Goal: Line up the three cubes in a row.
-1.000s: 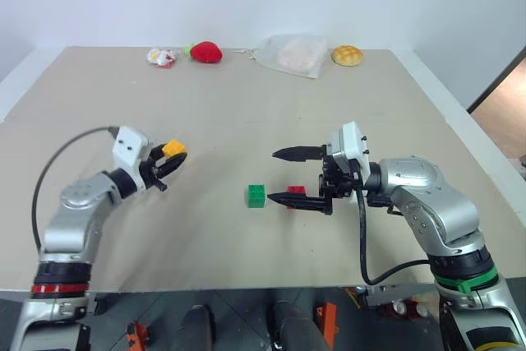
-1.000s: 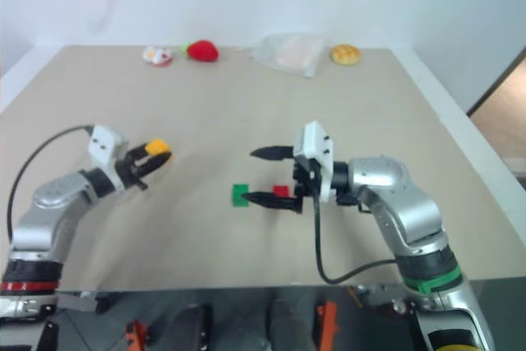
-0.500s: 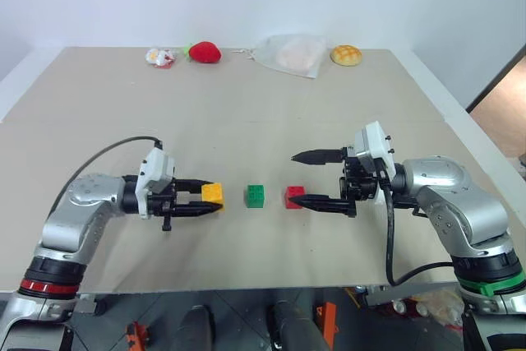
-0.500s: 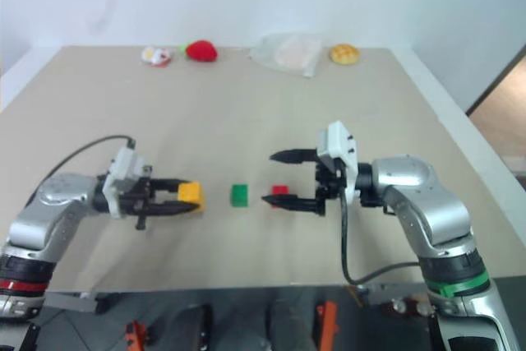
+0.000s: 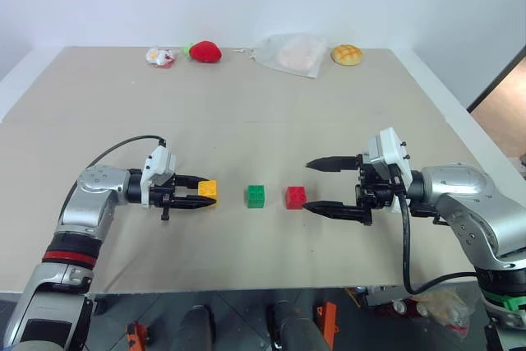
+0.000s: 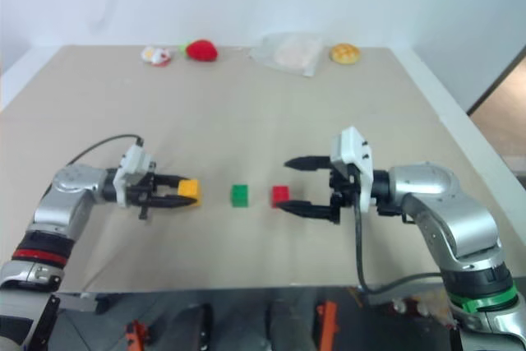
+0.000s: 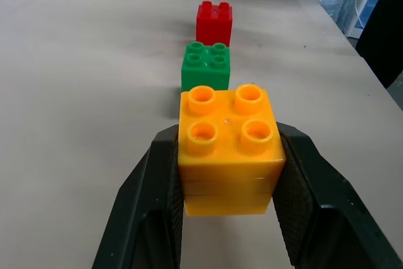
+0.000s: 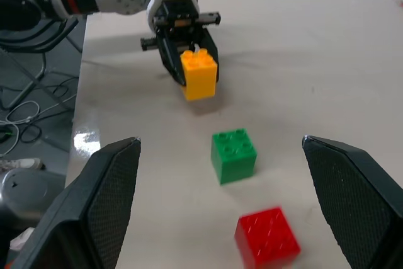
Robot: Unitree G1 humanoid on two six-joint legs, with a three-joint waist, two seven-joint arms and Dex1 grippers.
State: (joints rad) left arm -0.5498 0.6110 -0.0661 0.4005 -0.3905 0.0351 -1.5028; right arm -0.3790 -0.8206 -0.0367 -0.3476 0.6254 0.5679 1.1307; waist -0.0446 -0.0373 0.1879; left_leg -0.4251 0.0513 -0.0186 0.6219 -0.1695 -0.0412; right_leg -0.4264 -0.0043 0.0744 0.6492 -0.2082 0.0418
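My left gripper [image 5: 205, 191] is shut on the yellow-orange cube [image 5: 208, 190], studs up, low over the table. I cannot tell whether the cube touches the table. The green cube [image 5: 256, 196] sits a short gap to its right, and the red cube [image 5: 295, 197] sits just beyond that. In the left wrist view the yellow cube [image 7: 228, 149], the green cube [image 7: 205, 66] and the red cube [image 7: 214, 22] fall roughly in one line. My right gripper [image 5: 307, 187] stands open to the right of the red cube, with nothing between its fingers [image 8: 107, 200].
Along the table's far edge lie a red plush strawberry [image 5: 205, 52], a small red-and-white item [image 5: 161, 57], a clear plastic bag [image 5: 293, 53] and a golden bun [image 5: 347, 55]. The beige table [image 5: 246, 121] stretches wide around the cubes.
My left gripper has swung down and to the right with the yellow cube, ending level beside the green cube. My right gripper has drawn back to the right, off the red cube, still open.
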